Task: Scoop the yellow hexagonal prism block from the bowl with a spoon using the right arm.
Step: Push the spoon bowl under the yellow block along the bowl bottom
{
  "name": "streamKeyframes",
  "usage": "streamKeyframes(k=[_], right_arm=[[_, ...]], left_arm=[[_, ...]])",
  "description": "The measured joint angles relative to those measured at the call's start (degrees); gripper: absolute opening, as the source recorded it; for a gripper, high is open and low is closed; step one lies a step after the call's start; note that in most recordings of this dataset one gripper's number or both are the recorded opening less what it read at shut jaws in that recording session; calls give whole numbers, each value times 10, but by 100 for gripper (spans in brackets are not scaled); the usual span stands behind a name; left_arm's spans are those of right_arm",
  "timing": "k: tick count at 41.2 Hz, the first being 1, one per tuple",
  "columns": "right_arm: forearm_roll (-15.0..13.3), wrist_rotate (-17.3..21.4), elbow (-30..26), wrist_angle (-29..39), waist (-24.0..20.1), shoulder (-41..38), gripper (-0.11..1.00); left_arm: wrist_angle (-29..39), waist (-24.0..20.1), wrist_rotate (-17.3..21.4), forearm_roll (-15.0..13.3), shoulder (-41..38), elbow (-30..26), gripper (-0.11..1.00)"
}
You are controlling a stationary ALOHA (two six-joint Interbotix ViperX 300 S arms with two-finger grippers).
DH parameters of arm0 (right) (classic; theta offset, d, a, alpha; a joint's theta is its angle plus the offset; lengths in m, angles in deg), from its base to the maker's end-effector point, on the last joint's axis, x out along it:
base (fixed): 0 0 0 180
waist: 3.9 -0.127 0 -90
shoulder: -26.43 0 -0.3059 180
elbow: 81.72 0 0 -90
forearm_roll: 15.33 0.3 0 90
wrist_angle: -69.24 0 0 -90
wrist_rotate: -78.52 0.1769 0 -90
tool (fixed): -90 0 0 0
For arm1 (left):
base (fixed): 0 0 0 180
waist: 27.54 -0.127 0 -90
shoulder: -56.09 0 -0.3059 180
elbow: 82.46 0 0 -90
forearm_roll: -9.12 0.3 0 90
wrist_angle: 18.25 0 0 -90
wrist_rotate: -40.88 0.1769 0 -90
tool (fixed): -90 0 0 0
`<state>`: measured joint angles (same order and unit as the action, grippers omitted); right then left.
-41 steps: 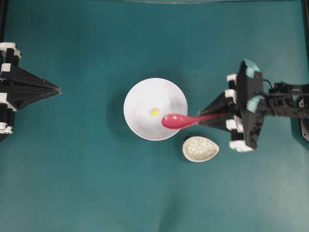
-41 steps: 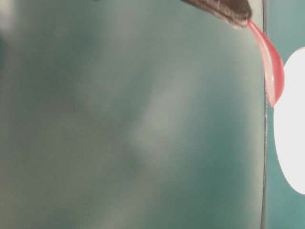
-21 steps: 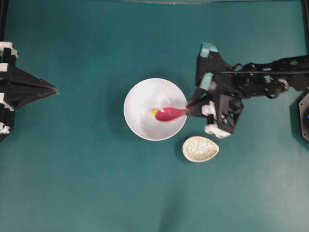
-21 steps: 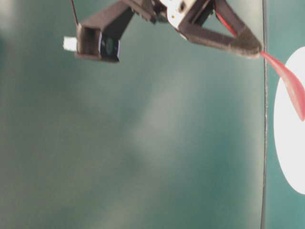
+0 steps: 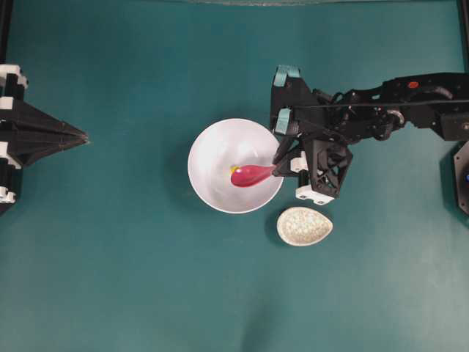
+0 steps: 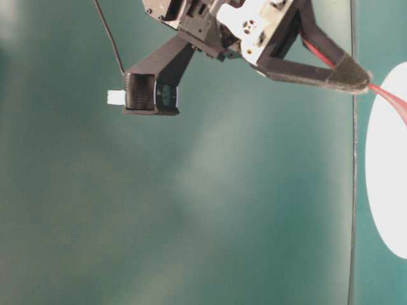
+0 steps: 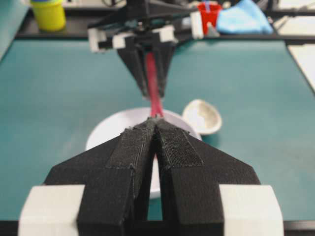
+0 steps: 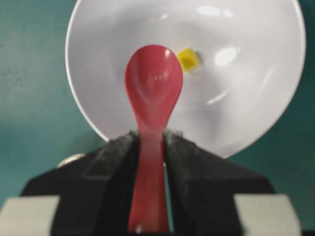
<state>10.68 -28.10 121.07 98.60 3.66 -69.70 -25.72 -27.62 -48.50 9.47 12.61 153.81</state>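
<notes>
The right gripper (image 8: 150, 147) clamps the handle of the pink-red spoon (image 5: 251, 175), whose scoop sits inside the white bowl (image 5: 214, 147) at mid-table. The yellow block (image 8: 189, 59) lies in the bowl just beside the scoop's tip, half hidden from overhead. The left gripper (image 7: 156, 135) rests pressed together, holding nothing, far left. A speckled rest (image 5: 304, 226) lies near the bowl.

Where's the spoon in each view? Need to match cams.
Overhead: spoon at centre, scoop inside the bowl.
Table-level: only a handle sliver at the right edge.
Left wrist: handle upper centre, scoop hidden.
Right wrist: centre, beside the yellow block.
Shared landmark: the white bowl.
</notes>
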Motion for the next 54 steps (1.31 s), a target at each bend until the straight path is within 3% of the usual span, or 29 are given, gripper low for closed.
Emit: streamKeyframes(k=[19,41,54], right_arm=[[-61,70,0,30,5,-10,25],[-62,68,-25,36,4,-53,24],[-80,68,-54,14,4,-78,24]], left_arm=[[1,0,0,0,0,1,0],[1,0,-1,0,0,1,0],[2,0,0,0,0,0,0]])
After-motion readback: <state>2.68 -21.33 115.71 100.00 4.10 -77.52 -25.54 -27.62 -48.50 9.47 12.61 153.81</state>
